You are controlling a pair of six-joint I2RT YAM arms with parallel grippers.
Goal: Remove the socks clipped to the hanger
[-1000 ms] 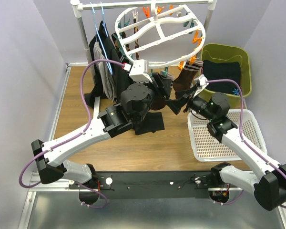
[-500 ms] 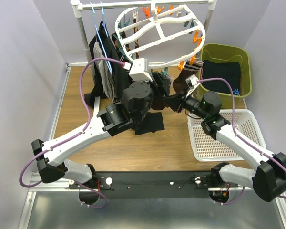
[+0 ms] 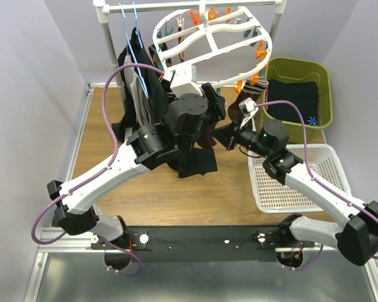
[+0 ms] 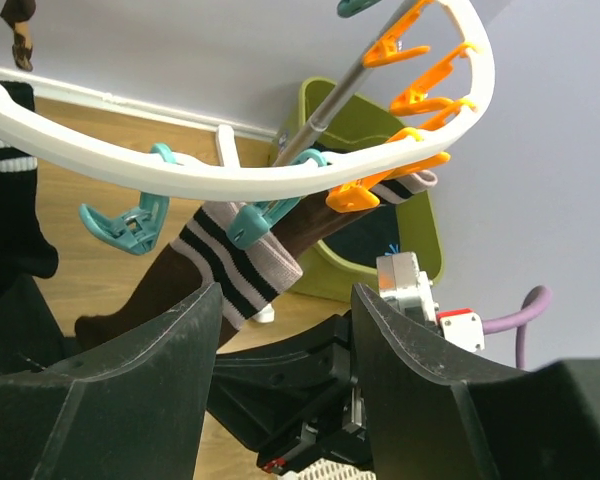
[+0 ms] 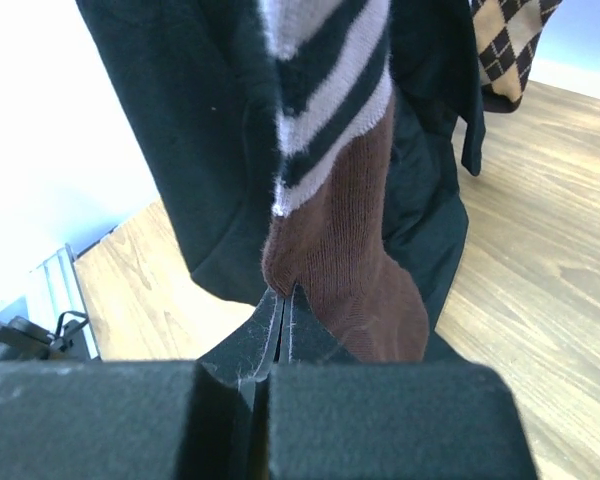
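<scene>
Sock (image 5: 345,270) hangs pinched by right gripper (image 5: 283,298).

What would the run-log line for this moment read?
right gripper: shut on brown sock edge | left gripper: open, below hanger rim | teal clip: gripping striped sock cuff

We find a brown sock (image 4: 242,268) on the white hanger (image 4: 230,185)
Its white-striped cuff sits in a teal clip (image 4: 258,218) under the oval rim, and the sock hangs slanted below.
</scene>
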